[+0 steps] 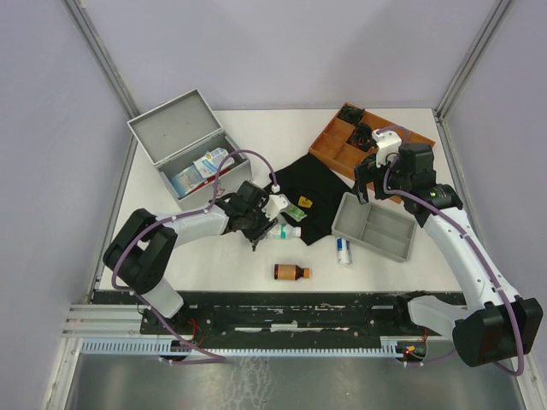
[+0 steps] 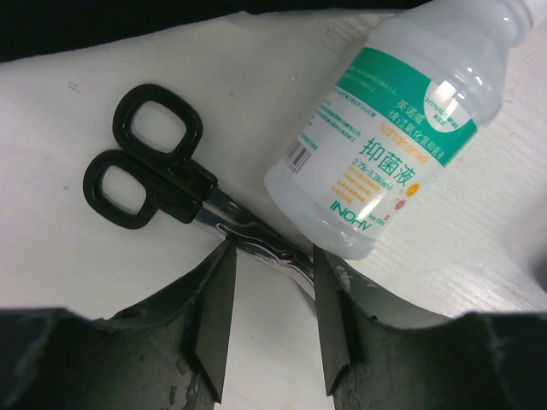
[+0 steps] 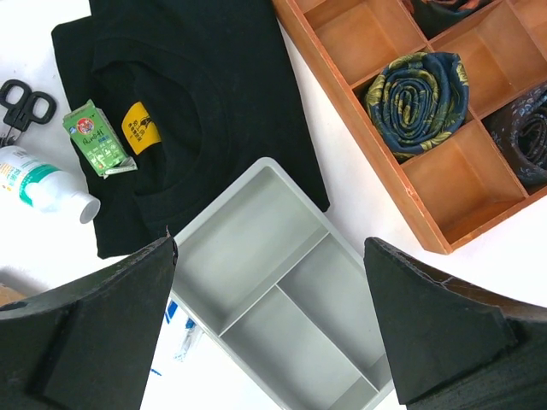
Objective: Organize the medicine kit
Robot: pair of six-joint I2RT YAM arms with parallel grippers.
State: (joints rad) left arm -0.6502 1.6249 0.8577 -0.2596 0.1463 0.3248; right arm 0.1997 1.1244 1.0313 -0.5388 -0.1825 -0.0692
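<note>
The medicine kit [image 1: 162,137] is a silver-grey metal case at the far left with its lid raised and white-and-blue boxes [image 1: 198,169] inside. My left gripper [image 1: 255,227] is low over the table to the kit's right. In the left wrist view it [image 2: 273,256] is open, and the blades of black-handled scissors [image 2: 145,166] lie across the gap at its fingertips. A white bottle with a green label [image 2: 402,128] lies against the scissors. My right gripper [image 1: 366,186] is open and empty, hovering above the empty grey divided tray [image 3: 282,282].
A black shirt [image 1: 312,184] lies mid-table with a small green box [image 1: 297,207] on it. A wooden divided box [image 1: 335,139] with rolled ties [image 3: 419,90] sits at the far right. A brown bottle [image 1: 291,272] and a small white-and-blue bottle [image 1: 344,250] lie nearer the front.
</note>
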